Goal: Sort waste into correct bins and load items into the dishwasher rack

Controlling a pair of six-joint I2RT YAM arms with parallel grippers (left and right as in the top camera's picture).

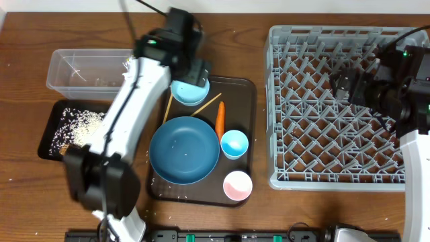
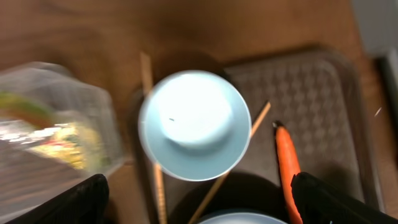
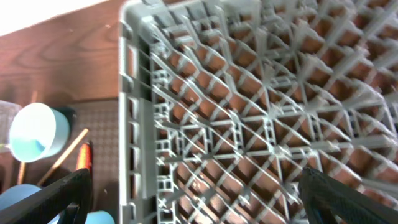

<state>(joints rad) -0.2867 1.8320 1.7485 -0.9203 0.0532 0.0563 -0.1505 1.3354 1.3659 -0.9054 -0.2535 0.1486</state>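
Left arm [image 1: 134, 101] reaches from the near counter edge up across the black tray [image 1: 48, 138] corner. The wrist is bent and the left hand [image 2: 199, 186] points down at a slant over the bowl [image 2: 194, 124]. Fingers [image 2: 74, 202] are spread wide at both lower corners of the wrist view, holding nothing. The bowl sits centred between them, below the hand and not touched.

Bowl is light blue and round, at the far left corner of the brown tray [image 1: 245, 91], resting across the chopsticks [image 2: 249, 143]. One stick runs out to its left, the other slants right toward the carrot [image 2: 287, 168]. Cannot tell if the bowl is upright or flipped.

Carrot is orange and lies lengthwise just right of the bowl, beside the plate [image 1: 185, 149]. Plate is dark blue with nothing on it. Blue cup [image 1: 234, 143] touches the plate's right rim, and the pink cup [image 1: 237, 185] is nearer the front.

Tub [image 1: 87, 70] is just left of the hand, with a blurred yellow-green wrapper [image 2: 62, 134] inside. Rice [image 1: 84, 124] is heaped in the black tray.

Right arm [image 1: 410, 101] hangs over the rack [image 1: 302, 101] at its right side. Right hand [image 3: 196, 186] is above the lattice with fingers apart and empty.
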